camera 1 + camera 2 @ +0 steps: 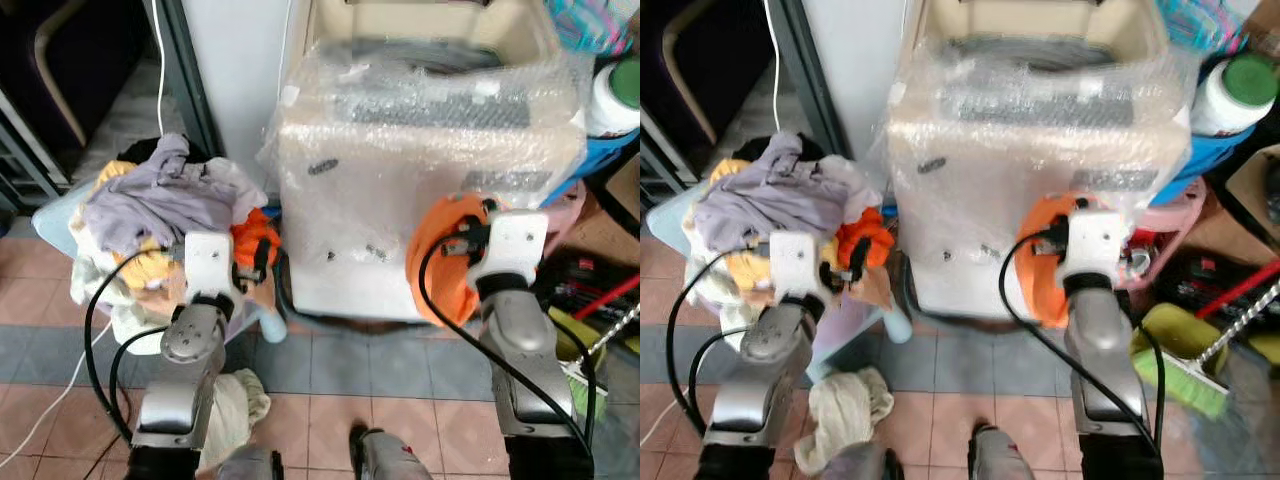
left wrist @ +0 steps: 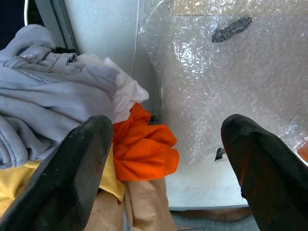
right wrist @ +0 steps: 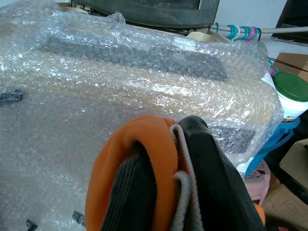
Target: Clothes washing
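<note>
The right gripper (image 3: pixel 166 192) has its two black fingers pinched on an orange garment (image 1: pixel 445 255) (a grey drawstring dangles between them), held up against the front of the bubble-wrapped washing machine (image 1: pixel 420 150). The left gripper (image 2: pixel 163 163) hangs with fingers spread wide and empty, just above the laundry pile (image 1: pixel 160 205), beside another orange piece (image 2: pixel 144 144).
</note>
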